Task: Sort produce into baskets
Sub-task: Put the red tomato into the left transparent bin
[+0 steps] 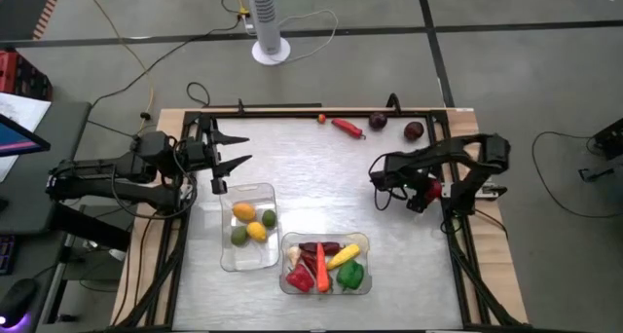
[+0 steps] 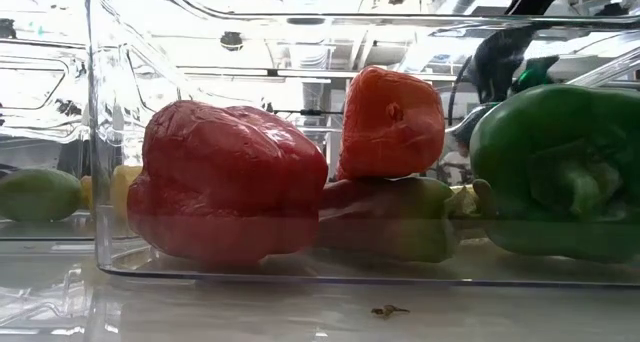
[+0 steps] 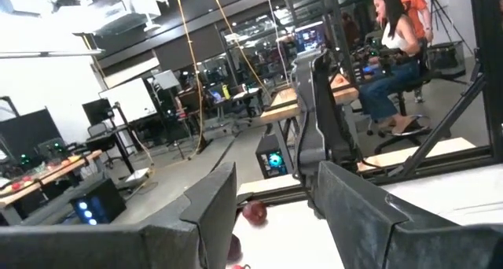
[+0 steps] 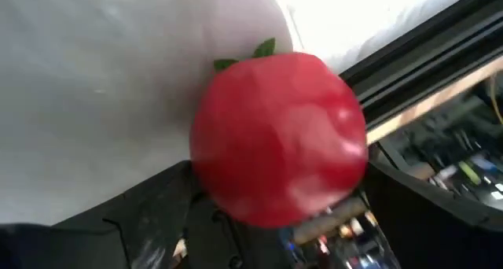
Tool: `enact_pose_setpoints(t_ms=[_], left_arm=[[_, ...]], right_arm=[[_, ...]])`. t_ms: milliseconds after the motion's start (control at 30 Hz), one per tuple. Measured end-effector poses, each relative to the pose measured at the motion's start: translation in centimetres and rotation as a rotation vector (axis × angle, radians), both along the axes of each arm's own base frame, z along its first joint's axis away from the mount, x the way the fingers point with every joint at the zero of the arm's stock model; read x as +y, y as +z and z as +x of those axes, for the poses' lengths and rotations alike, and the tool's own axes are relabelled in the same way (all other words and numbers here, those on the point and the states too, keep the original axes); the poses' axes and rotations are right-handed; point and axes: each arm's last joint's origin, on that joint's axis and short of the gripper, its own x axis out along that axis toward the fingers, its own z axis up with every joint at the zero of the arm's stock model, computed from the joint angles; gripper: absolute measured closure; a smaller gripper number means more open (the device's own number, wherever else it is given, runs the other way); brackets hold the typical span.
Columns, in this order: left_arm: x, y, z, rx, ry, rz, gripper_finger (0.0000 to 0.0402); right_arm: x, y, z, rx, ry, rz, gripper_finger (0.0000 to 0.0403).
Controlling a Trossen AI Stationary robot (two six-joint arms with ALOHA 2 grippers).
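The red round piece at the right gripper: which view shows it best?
The right wrist view: the red round piece fills it, green leaf visible. The high view shows only a red spot under the right gripper. The low and left wrist views miss it.

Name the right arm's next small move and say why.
Probably close the right pincer on the red round fruit. The fruit fills the right wrist view directly in front of the open fingers, near the table's right rail, and nothing grips it yet. Both baskets hold produce already, while this piece lies outside them. The left pincer waits near the table's left side.
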Motion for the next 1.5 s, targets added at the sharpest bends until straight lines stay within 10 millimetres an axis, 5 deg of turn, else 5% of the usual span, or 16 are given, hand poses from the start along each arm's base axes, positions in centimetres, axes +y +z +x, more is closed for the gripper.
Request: enact_pose_setpoints(t_ms=[233,433,667,867,1067,1233,1500], left_arm=[[0.0,0.0,0.0,0.002,0.000,0.000,0.0233],[0.0,0.0,0.0,0.003,0.002,0.000,0.0233],[0.1,0.0,0.0,0.002,0.025,-0.003,0.0233],[0.1,0.2,-0.1,-0.018,0.026,-0.003,0.0233],[0.1,0.2,-0.1,-0.024,0.018,-0.014,0.0233],[0.0,0.4,-0.1,-0.045,0.015,-0.024,0.0233],[0.1,0.5,-0.1,-0.061,0.018,-0.038,0.0233]], right_arm=[[-0.3,-2.1,0.6,0.069,0.005,0.005,0.0061],[-0.1,-1.0,2.4,-0.005,0.050,-0.016,0.0093],[1.3,5.5,7.7,-0.399,0.100,-0.099,0.0088],[5.2,11.5,12.7,-0.922,0.178,-0.013,0.0088],[9.2,15.3,16.1,-1.282,0.340,0.055,0.0087],[10.9,16.1,18.3,-1.518,0.422,0.112,0.0087],[10.4,13.4,23.1,-1.636,0.553,0.204,0.0087]])
